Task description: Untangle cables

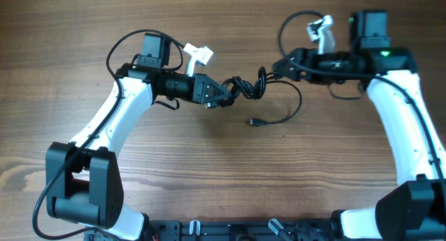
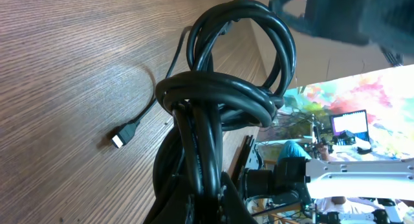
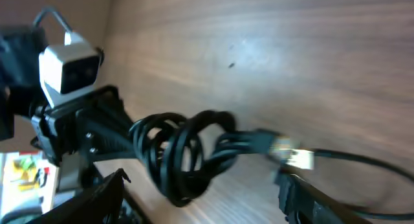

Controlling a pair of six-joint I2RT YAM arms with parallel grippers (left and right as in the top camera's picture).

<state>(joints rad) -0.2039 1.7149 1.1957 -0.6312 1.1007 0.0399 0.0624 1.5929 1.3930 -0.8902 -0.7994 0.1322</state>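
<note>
Cables: the cables (image 1: 248,86) form 1 tight knotted clump, held clear of the table (image 1: 209,171) between the 2 arms, toward the back middle.
Loose tail: 1 strand (image 1: 298,105) drops from the clump in a loop and ends in a plug (image 1: 254,122) lying on the wood, near the clump but apart from it.
Left gripper: the left gripper (image 1: 224,93) is clamped on the clump's left side, with cords running straight into its jaws.
Right gripper: the right gripper (image 1: 275,68) is spread wide at the clump's right end and grips nothing.
Step in hand: judged to be a fresh right-hand grip, ahead of a pull-apart.
Method: select 1 outer loop or the silver-tipped plug (image 3: 292,156), not the whole bundle. Close fully, then draw away from the left anchor.
Caution: pulling several coils at once probably tightens the knot.
</note>
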